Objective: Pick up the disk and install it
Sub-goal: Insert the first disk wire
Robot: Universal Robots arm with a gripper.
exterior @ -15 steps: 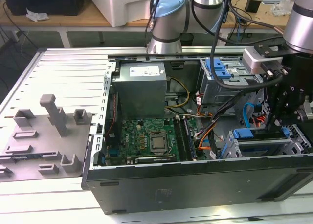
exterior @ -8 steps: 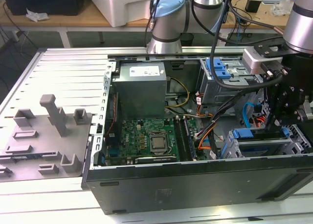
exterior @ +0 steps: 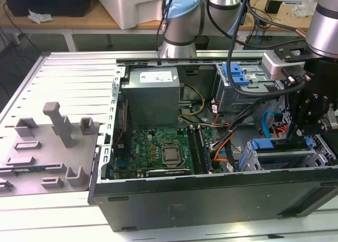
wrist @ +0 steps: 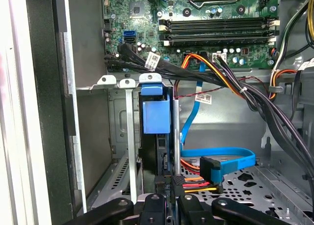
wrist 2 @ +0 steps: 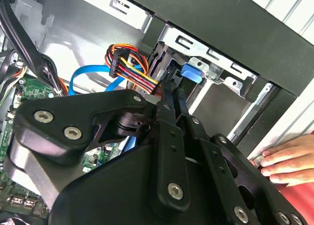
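Silver hard drive disk (wrist: pixel 156 118) in a blue plastic carrier bracket stands on edge in a slot of the grey metal drive cage (wrist: pixel 126 136), directly ahead of the pincer (wrist: pixel 169 182). Only its thin dark edge and the blue bracket face show in the first wrist view. The black pincer fingers (wrist: pixel 159 184) sit close together on either side of that edge and look clamped on the disk. In the second wrist view the pincer (wrist 2: pixel 171 95) narrows to a slim pair of tips reaching into the cage. In the exterior view the pincer (exterior: pixel 305 139) hangs tips-down over the cage (exterior: pixel 317 152).

Just beside the pincer tips:
- a flat blue data cable (wrist: pixel 221 154) with a black plug end
- a bundle of orange, red and yellow power wires (wrist: pixel 196 185)
- thick black sleeved cables (wrist: pixel 255 97) crossing beyond the disk

Further beyond the pincer lies the green motherboard (wrist: pixel 196 9) with its memory slots.

All of this sits inside the open black metal computer case (exterior: pixel 211 194). A grey power supply box (exterior: pixel 153 94) is well apart from the pincer, past the motherboard (exterior: pixel 158 147).

A person's hand (wrist 2: pixel 282 158) rests on the outer case edge, near the pincer body.

The case lies on a slatted aluminium desk (exterior: pixel 68 78). A grey plastic fixture tray (exterior: pixel 47 147) is at the far side from the pincer.
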